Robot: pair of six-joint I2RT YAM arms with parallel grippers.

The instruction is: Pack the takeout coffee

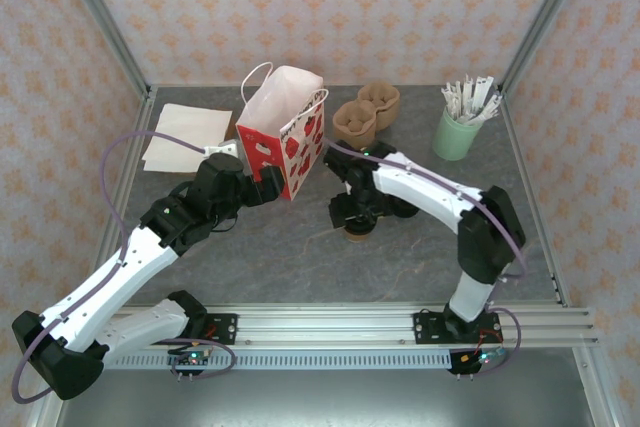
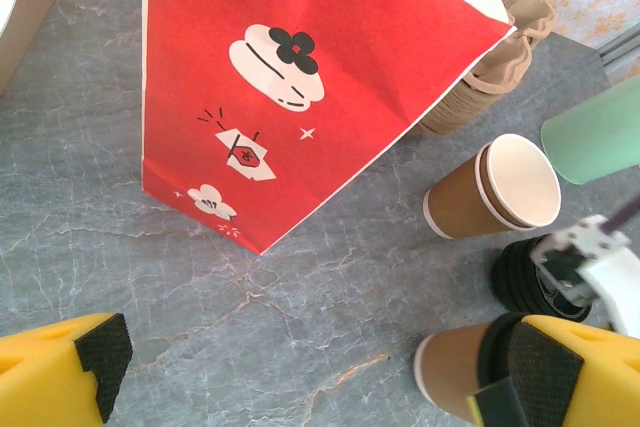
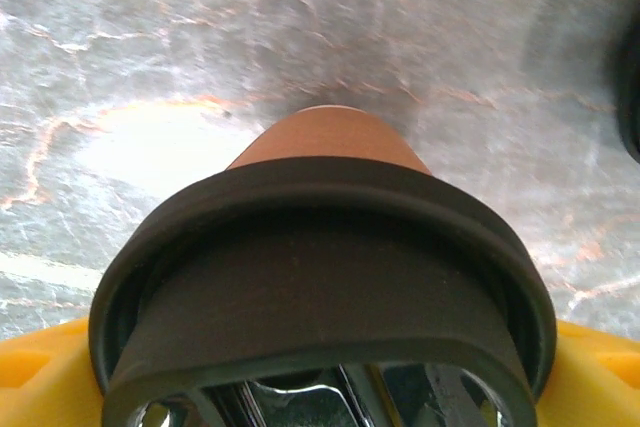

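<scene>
Grey marbled tabletop (image 3: 150,47) carries the takeout coffee (image 3: 330,142) — brown-sided (black-topped).

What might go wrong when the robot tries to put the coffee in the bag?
The right gripper straddles the coffee up by its lid; a hard squeeze might pop that off or tip the coffee. The bag stands unheld, the left gripper open short of it, so it might topple.

A grey marbled table (image 1: 300,257) carries a red-and-white paper bag (image 1: 285,142) standing far, left of centre. White paper sheets (image 1: 185,132) lie far left, brown pulp trays (image 1: 365,115) far centre, a green cup (image 1: 455,135) far right, and brown paper cups (image 2: 490,192) stand mid-table.
</scene>
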